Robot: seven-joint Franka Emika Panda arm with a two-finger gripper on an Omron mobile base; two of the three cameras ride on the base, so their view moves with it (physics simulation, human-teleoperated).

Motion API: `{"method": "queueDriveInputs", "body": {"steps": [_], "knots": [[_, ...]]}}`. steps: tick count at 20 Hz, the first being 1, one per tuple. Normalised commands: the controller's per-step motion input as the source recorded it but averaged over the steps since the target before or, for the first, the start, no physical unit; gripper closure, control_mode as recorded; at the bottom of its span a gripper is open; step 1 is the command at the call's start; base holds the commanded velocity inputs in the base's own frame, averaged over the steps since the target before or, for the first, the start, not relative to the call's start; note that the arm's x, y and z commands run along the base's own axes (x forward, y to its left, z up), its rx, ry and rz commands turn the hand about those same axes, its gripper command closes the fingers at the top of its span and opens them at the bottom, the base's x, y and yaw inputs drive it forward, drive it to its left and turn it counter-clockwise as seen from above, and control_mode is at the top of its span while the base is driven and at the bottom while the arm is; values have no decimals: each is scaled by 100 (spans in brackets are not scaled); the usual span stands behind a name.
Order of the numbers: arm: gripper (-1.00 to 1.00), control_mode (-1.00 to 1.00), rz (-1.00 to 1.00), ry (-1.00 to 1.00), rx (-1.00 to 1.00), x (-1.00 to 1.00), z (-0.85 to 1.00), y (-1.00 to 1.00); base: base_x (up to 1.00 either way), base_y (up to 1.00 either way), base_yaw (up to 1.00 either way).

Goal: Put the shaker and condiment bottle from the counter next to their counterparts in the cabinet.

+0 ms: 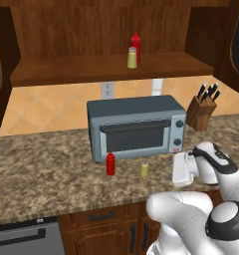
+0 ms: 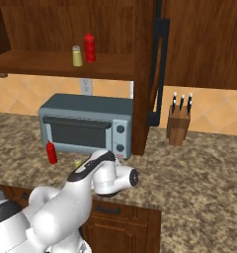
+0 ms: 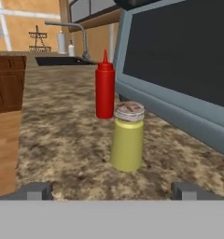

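Approach to the first pick, nothing lifted yet. Shaker [image 3: 127, 138] stands upright on the speckled counter [image 1: 47, 169] in front of the toaster oven [image 1: 135, 127], toward its right end; condiment bottle [image 3: 104, 87] upright on the same counter, near the shaker but apart from it, further along the oven front. In the hand view the shaker sits nearest and roughly centred ahead of the gripper [image 3: 112, 190], the bottle behind it and a little to one side. Jaws spread wide, both tips low on either side, nothing between them, no contact with the shaker. Hand held low over the counter, pointing sideways along the oven front. Counterparts already up on the shelf of the cabinet [image 1: 111, 67]: matching shaker [image 1: 132, 58] in front, matching red bottle [image 1: 136, 45] just behind it, close together. Judgement: shaker is the likely first target. Next move calls for carrying the hand straight forward until the shaker body lies between the tips, keeping clear of the oven face beside it and the bottle beyond, then closing below the cap. Slim upright thing; a glancing tip could topple it
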Motion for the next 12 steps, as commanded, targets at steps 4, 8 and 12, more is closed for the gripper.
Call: {"method": "queueDriveInputs", "body": {"steps": [4, 8, 12], "knots": [[-100, -100, -2, 0, 2, 15, -2, 49, 0, 0, 0], [-100, -100, -3, 0, 1, 11, 0, 48, 0, 0, 0], [-100, -100, -3, 0, 0, 2, -12, 29, 0, 0, 0]]}}
